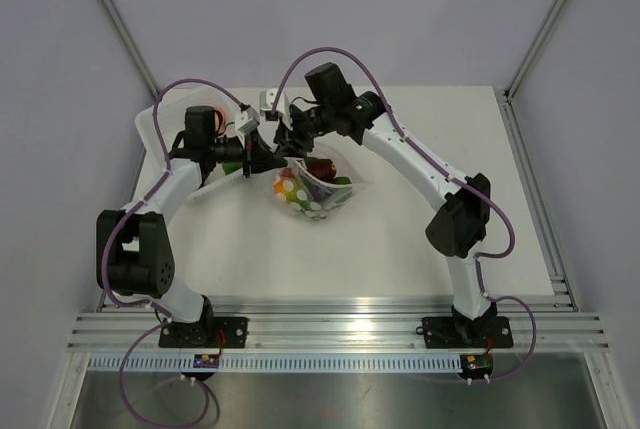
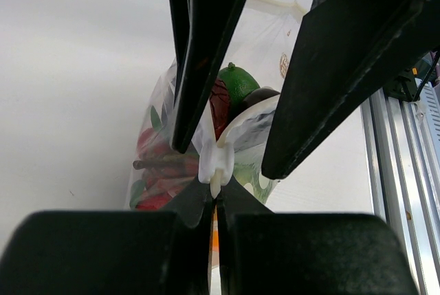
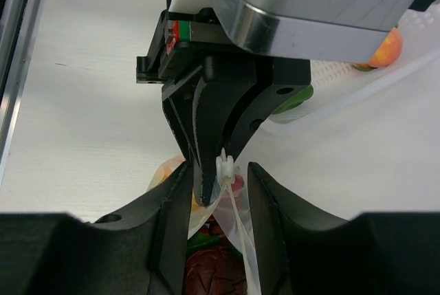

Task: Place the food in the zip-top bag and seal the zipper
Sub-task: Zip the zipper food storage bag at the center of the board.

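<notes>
The zip-top bag (image 1: 312, 194) is lifted at its mouth and holds the food: a green piece (image 2: 237, 82), red pieces (image 2: 159, 175) and a dark red piece (image 3: 214, 274). A white slider (image 2: 215, 163) sits on the zipper strip (image 3: 237, 223). My left gripper (image 2: 214, 195) is shut on the bag's mouth edge right behind the slider; it also shows in the top view (image 1: 256, 153). My right gripper (image 3: 220, 171) is open, its fingers (image 3: 173, 219) standing either side of the slider (image 3: 225, 166) and strip without touching them. It meets the left gripper above the bag (image 1: 287, 139).
The white tray (image 1: 160, 139) lies at the back left; in the right wrist view its rim (image 3: 357, 92) holds an orange piece (image 3: 385, 47) and a green piece (image 3: 297, 97). Aluminium rails (image 2: 405, 171) run along the table's near edge.
</notes>
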`<control>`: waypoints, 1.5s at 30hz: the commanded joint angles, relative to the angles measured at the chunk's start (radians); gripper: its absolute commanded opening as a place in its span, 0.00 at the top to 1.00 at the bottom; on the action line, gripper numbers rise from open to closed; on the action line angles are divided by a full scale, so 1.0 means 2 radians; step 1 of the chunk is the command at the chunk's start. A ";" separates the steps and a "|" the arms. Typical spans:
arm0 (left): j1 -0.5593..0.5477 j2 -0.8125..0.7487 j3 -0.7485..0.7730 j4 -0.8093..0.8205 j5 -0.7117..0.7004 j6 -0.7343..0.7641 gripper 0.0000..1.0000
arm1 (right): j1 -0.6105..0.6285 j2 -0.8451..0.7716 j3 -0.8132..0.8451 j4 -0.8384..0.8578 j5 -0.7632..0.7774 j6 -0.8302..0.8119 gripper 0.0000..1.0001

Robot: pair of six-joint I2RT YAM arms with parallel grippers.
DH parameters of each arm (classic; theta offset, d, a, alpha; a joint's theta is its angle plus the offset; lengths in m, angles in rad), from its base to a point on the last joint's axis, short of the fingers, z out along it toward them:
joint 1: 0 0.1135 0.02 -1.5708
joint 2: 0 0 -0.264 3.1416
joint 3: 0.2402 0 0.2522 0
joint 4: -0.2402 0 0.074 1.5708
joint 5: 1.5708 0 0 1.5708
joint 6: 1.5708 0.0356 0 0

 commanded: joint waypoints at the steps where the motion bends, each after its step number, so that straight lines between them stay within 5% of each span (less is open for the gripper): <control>1: -0.001 -0.016 0.021 0.009 0.019 0.009 1.00 | -0.001 0.007 0.024 0.008 -0.017 0.008 0.56; 5: -0.001 -0.016 0.023 0.009 0.019 0.009 1.00 | -0.001 0.009 0.023 0.012 -0.015 0.015 0.66; 9: -0.001 -0.014 0.026 0.001 0.011 0.012 1.00 | -0.001 0.000 0.020 0.019 -0.015 0.028 0.90; 13: -0.001 -0.012 0.029 0.001 0.009 0.011 1.00 | -0.001 -0.020 -0.005 0.042 -0.015 0.038 1.00; 38: 0.017 -0.033 0.012 0.024 -0.010 -0.006 1.00 | -0.002 -0.268 -0.348 0.148 0.132 0.097 1.00; 45: 0.019 -0.037 -0.009 0.095 -0.031 -0.053 1.00 | -0.005 -0.354 -0.447 0.149 0.180 0.112 1.00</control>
